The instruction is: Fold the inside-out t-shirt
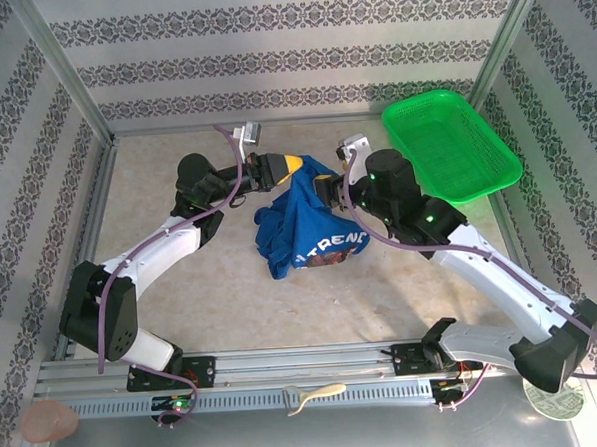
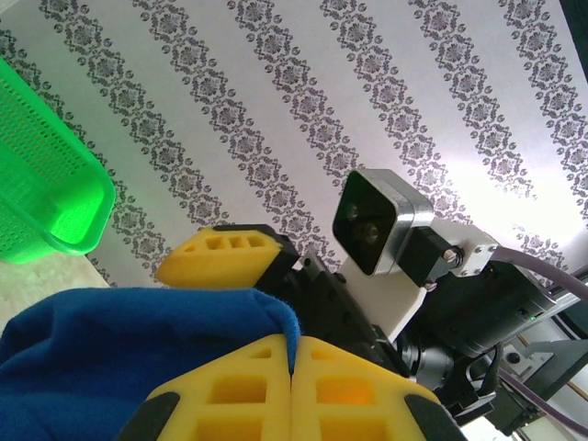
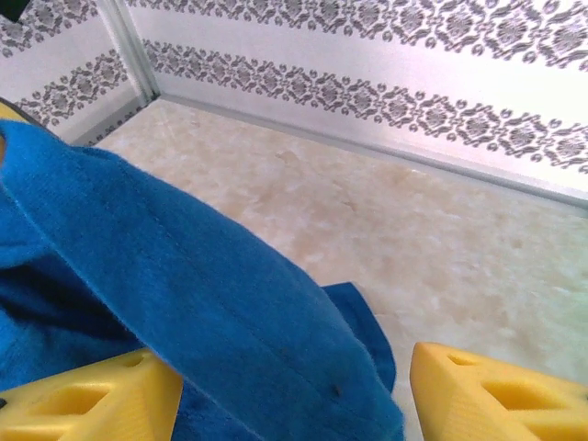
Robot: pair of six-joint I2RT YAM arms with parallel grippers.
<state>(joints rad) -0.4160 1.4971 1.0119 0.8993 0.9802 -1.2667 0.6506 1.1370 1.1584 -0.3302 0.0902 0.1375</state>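
Note:
The royal-blue t-shirt [image 1: 304,223] hangs bunched above the middle of the table, white lettering showing on its lower right. My left gripper [image 1: 292,165] holds its top edge. In the left wrist view the yellow fingers of the left gripper [image 2: 296,354] are pressed together on a fold of the t-shirt [image 2: 138,349]. My right gripper [image 1: 329,189] is at the shirt's upper right, close to the left one. In the right wrist view the right gripper [image 3: 294,404] stands open. A band of the t-shirt [image 3: 211,303] drapes between its fingers and lies against the left one.
A green mesh basket [image 1: 450,145] stands at the back right, also seen as the basket [image 2: 46,193] in the left wrist view. Patterned walls close the table on three sides. A pink object [image 1: 49,422], a cream object [image 1: 313,395] and a round disc [image 1: 553,400] lie by the near rail.

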